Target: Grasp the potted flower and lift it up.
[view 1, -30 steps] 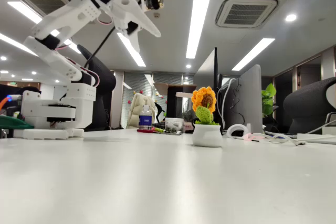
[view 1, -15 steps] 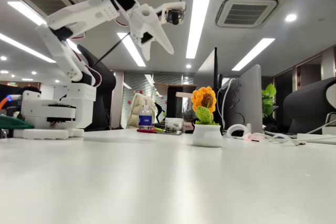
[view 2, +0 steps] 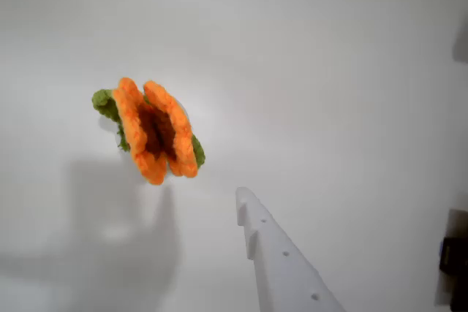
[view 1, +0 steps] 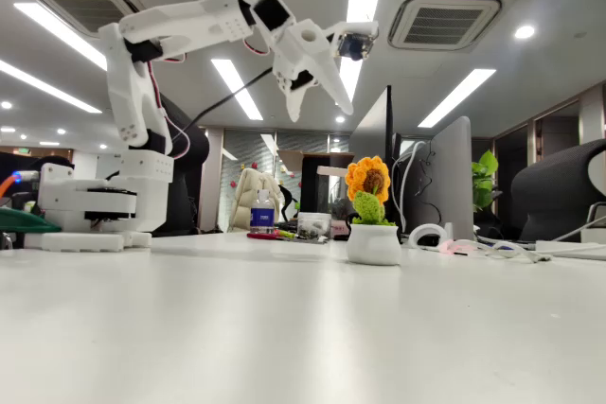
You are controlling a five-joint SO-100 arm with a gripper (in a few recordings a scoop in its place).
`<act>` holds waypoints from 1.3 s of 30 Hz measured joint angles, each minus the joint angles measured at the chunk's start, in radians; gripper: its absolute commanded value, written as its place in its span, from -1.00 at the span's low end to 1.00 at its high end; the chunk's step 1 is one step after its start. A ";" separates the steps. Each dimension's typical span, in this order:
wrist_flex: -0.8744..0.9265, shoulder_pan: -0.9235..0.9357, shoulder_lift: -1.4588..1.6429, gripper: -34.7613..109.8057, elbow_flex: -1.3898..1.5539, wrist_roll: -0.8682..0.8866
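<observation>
I have the gripper [view 1: 317, 106] high in the air in the fixed view, its two white fingers pointing down and splayed apart with nothing between them. The potted flower [view 1: 371, 215] stands upright on the white table [view 1: 284, 328], below the jaws and off to the right in that view, well apart from them.

In the wrist view the potted flower [view 2: 150, 131] appears from above: orange petals around a brown centre, green leaves at the edges, the white pot mostly hidden beneath the bloom. It lies up and left of the one finger [view 2: 281, 253] I can see there (the other finger is out of frame, so I read the spread from the fixed view).

The flower's long axis runs vertically, stem over pot. As I judge it, the approach is unfinished: the jaws need to travel further outward and then a good way down to straddle the pot rather than crush the soft petals.
</observation>
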 measured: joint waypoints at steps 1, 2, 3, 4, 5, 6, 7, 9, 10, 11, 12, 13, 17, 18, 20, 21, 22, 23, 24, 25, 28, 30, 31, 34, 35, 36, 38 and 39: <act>-0.014 0.003 -0.015 0.58 -0.006 -0.008; -0.025 0.012 -0.032 0.58 -0.012 -0.012; -0.028 0.020 -0.052 0.58 -0.023 -0.015; -0.031 0.025 -0.069 0.58 -0.034 -0.017; -0.031 0.029 -0.091 0.58 -0.049 -0.018; -0.031 0.031 -0.114 0.57 -0.067 -0.018; -0.031 0.035 -0.137 0.57 -0.086 -0.018; -0.031 0.048 -0.175 0.57 -0.120 -0.018; -0.032 0.052 -0.192 0.57 -0.129 -0.018; -0.040 0.054 -0.207 0.57 -0.135 -0.025; -0.046 0.052 -0.218 0.57 -0.135 -0.029; -0.048 0.051 -0.232 0.57 -0.135 -0.032; -0.049 0.044 -0.270 0.57 -0.137 -0.035; -0.049 0.044 -0.281 0.57 -0.137 -0.035; -0.049 0.044 -0.301 0.57 -0.137 -0.035; -0.049 0.044 -0.314 0.57 -0.137 -0.035; -0.049 0.044 -0.324 0.57 -0.137 -0.035; -0.049 0.044 -0.336 0.57 -0.137 -0.035; -0.057 0.044 -0.342 0.57 -0.137 -0.035; -0.064 0.044 -0.351 0.57 -0.137 -0.035; -0.092 0.043 -0.376 0.56 -0.137 -0.035; -0.103 0.032 -0.393 0.56 -0.137 -0.035; -0.110 0.025 -0.393 0.56 -0.137 -0.035; -0.121 0.011 -0.393 0.56 -0.137 -0.035; -0.121 0.011 -0.393 0.56 -0.137 -0.035; -0.129 0.011 -0.393 0.55 -0.137 -0.035; -0.137 0.003 -0.393 0.55 -0.138 -0.035; -0.138 -0.005 -0.393 0.55 -0.138 -0.035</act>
